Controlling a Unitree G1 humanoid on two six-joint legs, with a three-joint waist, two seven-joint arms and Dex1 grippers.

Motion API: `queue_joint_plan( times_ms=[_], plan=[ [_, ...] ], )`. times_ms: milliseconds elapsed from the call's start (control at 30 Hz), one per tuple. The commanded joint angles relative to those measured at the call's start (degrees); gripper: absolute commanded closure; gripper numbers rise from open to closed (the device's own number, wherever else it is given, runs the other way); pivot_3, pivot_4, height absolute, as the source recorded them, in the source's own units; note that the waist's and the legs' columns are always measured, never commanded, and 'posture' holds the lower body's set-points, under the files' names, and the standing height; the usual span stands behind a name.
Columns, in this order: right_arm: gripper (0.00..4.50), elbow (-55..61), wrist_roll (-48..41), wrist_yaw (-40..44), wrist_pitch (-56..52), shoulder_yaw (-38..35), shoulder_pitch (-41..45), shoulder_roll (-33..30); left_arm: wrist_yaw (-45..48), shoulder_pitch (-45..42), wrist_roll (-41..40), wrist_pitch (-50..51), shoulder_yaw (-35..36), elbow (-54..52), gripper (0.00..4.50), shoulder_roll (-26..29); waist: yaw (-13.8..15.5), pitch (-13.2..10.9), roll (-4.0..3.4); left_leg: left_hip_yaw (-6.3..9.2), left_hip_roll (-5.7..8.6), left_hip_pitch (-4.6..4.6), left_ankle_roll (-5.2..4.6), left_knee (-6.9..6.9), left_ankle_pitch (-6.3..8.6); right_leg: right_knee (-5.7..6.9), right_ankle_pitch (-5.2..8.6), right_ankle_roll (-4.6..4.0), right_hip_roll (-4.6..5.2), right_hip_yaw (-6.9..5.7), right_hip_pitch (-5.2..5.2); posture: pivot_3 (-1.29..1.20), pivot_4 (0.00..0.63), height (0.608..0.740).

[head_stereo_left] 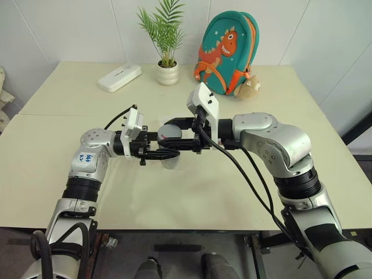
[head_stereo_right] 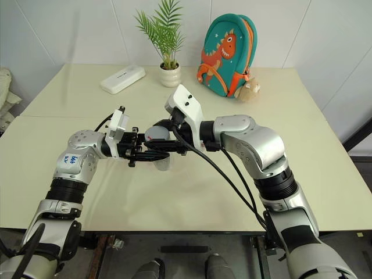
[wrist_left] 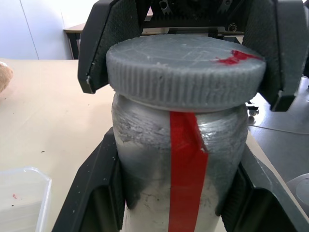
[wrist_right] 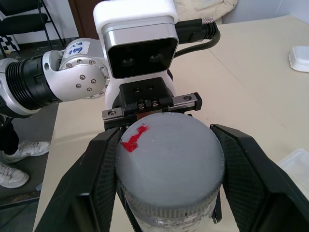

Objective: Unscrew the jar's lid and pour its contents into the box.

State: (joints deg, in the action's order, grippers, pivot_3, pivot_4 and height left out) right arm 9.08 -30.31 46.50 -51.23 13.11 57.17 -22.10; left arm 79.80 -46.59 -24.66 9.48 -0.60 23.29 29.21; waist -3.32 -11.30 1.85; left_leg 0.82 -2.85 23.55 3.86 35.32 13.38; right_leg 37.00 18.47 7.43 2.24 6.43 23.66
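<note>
Above the pale cream table (head_stereo_left: 192,197), the left gripper (wrist_left: 178,193) clamps the small clear red-striped jar (wrist_left: 181,164); the right gripper (wrist_right: 166,164) pinches its ribbed grey lid (wrist_left: 186,70), and a weak clamp could let the jar spin.

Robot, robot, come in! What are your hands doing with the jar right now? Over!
Left gripper shut on jar. Right gripper shut on lid, lid still on. Box waiting on table. Nothing blocking.

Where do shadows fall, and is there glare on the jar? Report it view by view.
Left eye view: soft, even light, with only a faint shadow on the table below the jar. Left wrist view: the top of the lid is bright, the jar's shoulder under its rim is shaded, no hard glare. Right wrist view: the lid is evenly lit, and the fingers of the right gripper look dark.
</note>
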Motion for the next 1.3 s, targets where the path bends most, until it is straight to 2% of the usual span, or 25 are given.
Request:
queue_joint_plan(
  times_ms=[33,867,1300],
  plan=[
    [1.85,1.24,-0.53,0.53,1.26,-2.92,2.42,-0.52,0.11,-0.91,0.04,-0.4,0.44,-1.12,2.52,0.13,0.0,0.0,0.0,0.0,0.0,0.0,0.0,0.0,0.0,0.0,0.0,0.0,0.0,0.0,0.0,0.0,0.15,0.74],
    [1.85,-1.6,-2.6,3.32,6.28,-8.57,6.0,-1.69,0.82,2.41,0.32,3.24,-1.15,-3.98,2.52,0.36,-0.01,0.0,0.0,0.0,0.0,0.0,0.0,0.0,0.0,0.0,0.0,0.0,0.0,0.0,0.0,0.0,0.15,0.74],
    [1.85,-2.16,-3.2,4.07,8.15,-8.74,6.13,-2.09,0.58,2.69,0.49,2.3,-1.14,-3.33,2.52,0.04,0.0,0.0,0.0,0.0,0.0,0.0,0.0,0.0,0.0,0.0,0.0,0.0,0.0,0.0,0.0,0.0,0.15,0.74]
  ],
)
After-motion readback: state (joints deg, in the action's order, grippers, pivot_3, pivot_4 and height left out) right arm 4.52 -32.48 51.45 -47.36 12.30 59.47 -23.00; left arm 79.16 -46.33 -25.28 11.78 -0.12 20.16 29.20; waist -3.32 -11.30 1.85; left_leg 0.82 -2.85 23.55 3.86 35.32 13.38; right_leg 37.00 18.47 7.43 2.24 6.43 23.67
